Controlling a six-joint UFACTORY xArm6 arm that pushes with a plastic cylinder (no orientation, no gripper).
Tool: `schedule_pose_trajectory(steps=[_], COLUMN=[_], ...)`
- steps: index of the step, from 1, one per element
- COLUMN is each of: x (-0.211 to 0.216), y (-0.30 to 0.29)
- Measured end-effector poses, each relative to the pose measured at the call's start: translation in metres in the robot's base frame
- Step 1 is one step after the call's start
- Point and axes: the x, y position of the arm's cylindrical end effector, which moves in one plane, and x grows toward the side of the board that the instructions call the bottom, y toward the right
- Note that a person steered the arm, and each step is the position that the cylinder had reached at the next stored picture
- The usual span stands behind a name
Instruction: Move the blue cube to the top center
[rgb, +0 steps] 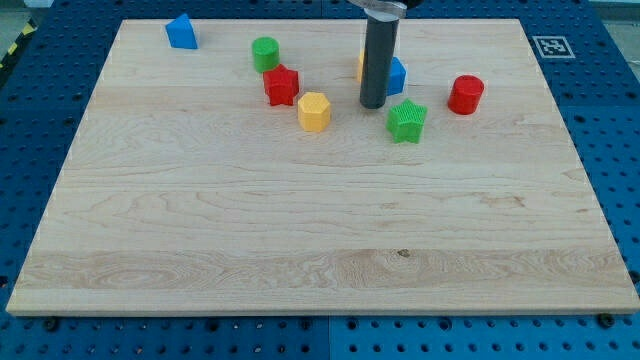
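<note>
The blue cube (396, 77) sits near the view's top centre, partly hidden behind the dark rod. My tip (373, 104) rests on the board at the cube's lower left, touching or nearly touching it. A sliver of a yellow block (359, 66) shows just left of the rod, behind it. A green star block (407, 121) lies just below and right of the tip.
A blue triangular block (181, 32) is at the top left. A green cylinder (265, 53), a red star-like block (281, 86) and a yellow hexagonal block (314, 111) lie left of the tip. A red cylinder (466, 94) is to the right. The wooden board (300, 230) ends at blue pegboard.
</note>
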Motion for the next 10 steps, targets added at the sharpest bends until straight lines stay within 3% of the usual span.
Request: schedule_pose_trajectory(steps=[2,4,10], x=[-0.019,-0.019,-0.030], y=[-0.036,-0.036,0.038])
